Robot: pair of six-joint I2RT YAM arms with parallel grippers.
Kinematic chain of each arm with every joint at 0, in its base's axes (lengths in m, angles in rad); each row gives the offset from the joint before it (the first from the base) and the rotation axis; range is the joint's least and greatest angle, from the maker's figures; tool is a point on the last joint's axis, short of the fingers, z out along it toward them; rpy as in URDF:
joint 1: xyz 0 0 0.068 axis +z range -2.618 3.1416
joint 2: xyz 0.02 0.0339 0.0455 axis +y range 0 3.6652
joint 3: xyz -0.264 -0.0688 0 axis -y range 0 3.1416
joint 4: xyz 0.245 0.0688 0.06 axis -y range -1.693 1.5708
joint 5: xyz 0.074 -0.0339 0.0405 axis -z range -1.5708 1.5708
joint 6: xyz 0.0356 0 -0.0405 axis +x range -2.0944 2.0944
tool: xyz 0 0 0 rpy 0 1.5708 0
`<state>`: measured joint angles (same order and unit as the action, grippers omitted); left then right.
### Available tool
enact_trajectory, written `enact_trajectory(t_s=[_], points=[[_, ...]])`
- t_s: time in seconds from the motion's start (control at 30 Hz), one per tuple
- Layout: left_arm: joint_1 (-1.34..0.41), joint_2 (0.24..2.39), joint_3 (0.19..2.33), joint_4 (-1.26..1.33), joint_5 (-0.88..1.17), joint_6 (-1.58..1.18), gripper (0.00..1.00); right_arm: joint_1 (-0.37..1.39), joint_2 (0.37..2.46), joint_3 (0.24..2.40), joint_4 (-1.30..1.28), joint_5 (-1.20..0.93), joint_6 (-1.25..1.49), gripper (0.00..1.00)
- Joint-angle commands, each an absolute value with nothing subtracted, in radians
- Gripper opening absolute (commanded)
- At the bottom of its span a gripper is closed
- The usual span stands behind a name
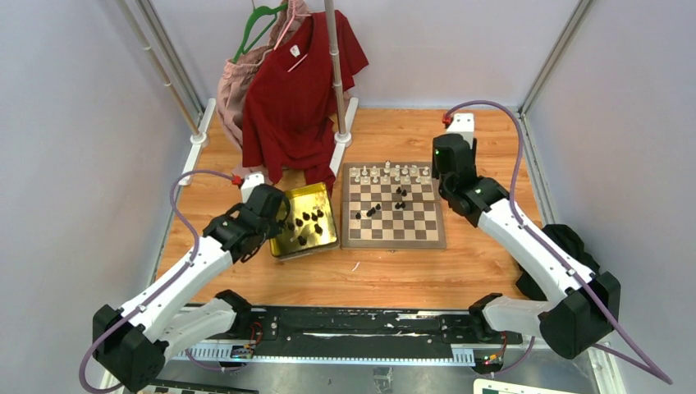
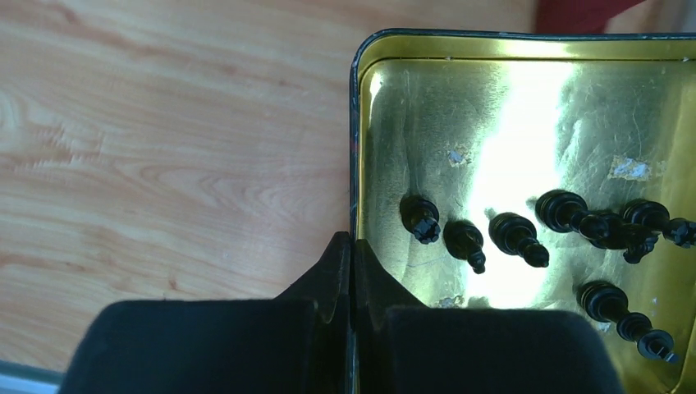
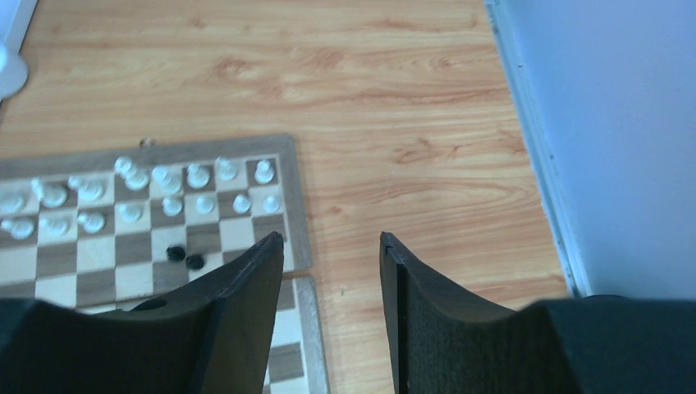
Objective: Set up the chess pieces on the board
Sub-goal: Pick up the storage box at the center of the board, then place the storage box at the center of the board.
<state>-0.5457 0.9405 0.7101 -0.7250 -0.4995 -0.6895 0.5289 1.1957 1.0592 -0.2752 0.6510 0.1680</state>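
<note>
The black pieces (image 2: 517, 238) are small, light, hard and glossy, so they are likely to slip or roll. Each is best pinched across its narrow waist, just above the base. Six or so stand upright in the tray (image 2: 460, 98), bases flat on its floor. In the left wrist view their bases point up-left and their heads down-right. A few others sit in the middle of the board (image 1: 423, 222), and the white pieces (image 1: 392, 173) stand in two rows at its far edge. The left claw (image 2: 353, 271) is shut, seemingly pinching the tray's left rim. The right claw (image 3: 331, 246) hangs open and empty over the table (image 3: 394, 82), beside the board's right edge.
</note>
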Motion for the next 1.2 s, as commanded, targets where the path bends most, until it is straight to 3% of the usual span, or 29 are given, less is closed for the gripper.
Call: enact_trajectory(t_s=[0.0,0.17,0.47,0.97,1.17], points=[[-0.556,0.97,0.854,-0.723,-0.44,-0.655,0.0,0.425,1.157,1.138,-0.3,0.684,0.18,0.52],[-0.646,1.118,1.054,-0.732,-0.473,-0.626,0.0,0.273,1.155,1.166,-0.295,0.601,0.224,0.55],[-0.767,1.489,1.454,-0.738,-0.488,-0.562,0.0,0.154,1.23,1.209,-0.296,0.586,0.245,0.58],[-0.923,2.237,2.352,-0.877,-0.334,-0.494,0.0,-0.083,1.166,1.265,-0.342,0.567,0.334,0.63],[-0.972,2.407,2.546,-0.861,-0.252,-0.495,0.0,-0.109,1.104,1.251,-0.357,0.541,0.331,0.63]])
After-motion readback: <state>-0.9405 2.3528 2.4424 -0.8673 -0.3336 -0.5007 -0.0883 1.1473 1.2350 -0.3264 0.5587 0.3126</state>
